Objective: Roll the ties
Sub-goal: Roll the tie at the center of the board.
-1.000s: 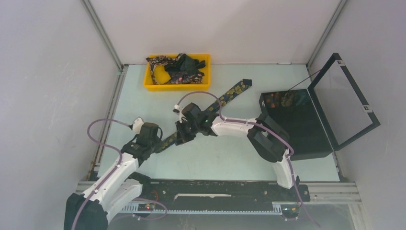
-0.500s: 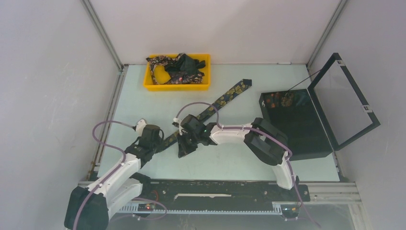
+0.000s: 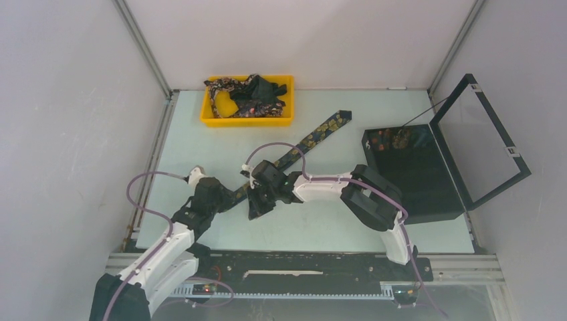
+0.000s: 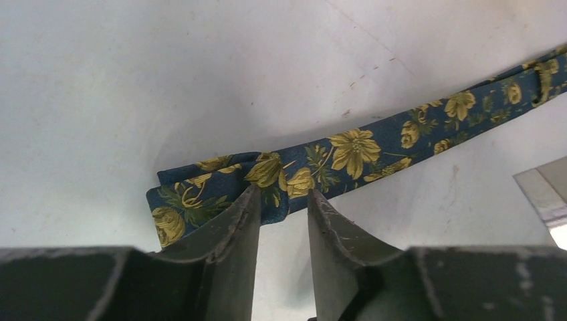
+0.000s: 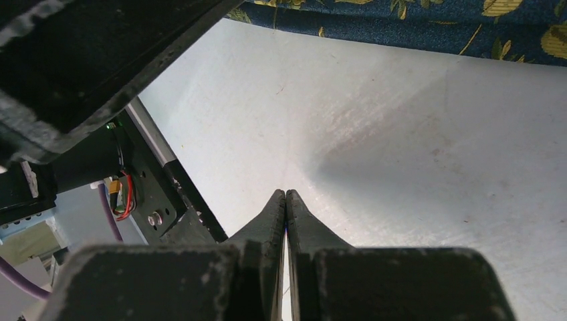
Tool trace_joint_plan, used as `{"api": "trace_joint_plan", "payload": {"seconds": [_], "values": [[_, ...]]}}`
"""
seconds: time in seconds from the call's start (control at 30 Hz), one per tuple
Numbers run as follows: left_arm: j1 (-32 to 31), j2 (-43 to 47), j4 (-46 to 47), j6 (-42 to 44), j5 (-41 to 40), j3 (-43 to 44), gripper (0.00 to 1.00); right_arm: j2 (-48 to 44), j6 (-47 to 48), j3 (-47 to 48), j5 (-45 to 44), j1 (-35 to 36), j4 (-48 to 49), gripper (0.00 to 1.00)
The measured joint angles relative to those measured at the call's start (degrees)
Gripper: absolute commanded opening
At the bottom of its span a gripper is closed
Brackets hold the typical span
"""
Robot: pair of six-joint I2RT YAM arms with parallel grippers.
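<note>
Tie (image 4: 348, 150): flat navy fabric strip, yellow flowers, folded end, centre frame
Left gripper (image 4: 284, 200): dark jaws apart, lower centre
Right gripper (image 5: 286, 194): tapered jaws together

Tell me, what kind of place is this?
Likely a robot test cell: white walls box in a table, left arm and right arm bolted at its edge, ties lying in a tray.

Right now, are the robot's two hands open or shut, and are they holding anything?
Left gripper: open, at the folded end of the tie, not clamping it.
Right gripper: shut, holding nothing.
</note>
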State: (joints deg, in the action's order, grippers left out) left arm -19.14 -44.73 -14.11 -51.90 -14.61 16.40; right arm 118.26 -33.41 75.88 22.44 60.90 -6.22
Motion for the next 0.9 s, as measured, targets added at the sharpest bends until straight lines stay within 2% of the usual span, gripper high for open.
{"api": "trace_joint_plan", "payload": {"seconds": [0.37,0.53,0.9], "values": [[0.0,5.6,0.7,0.1,0.1,-1.6,0.38,-0.6,0.0,-0.1,-0.1,-1.0,1.1,0.05],[0.0,6.3,0.2,0.2,0.0,-1.6,0.3,-1.4,0.0,-0.1,0.0,-1.9,1.6,0.05],[0.0,11.6,-6.0,0.3,-2.4,-1.3,0.21,-1.4,0.6,6.2,0.2,-2.7,-0.2,0.07]]}}
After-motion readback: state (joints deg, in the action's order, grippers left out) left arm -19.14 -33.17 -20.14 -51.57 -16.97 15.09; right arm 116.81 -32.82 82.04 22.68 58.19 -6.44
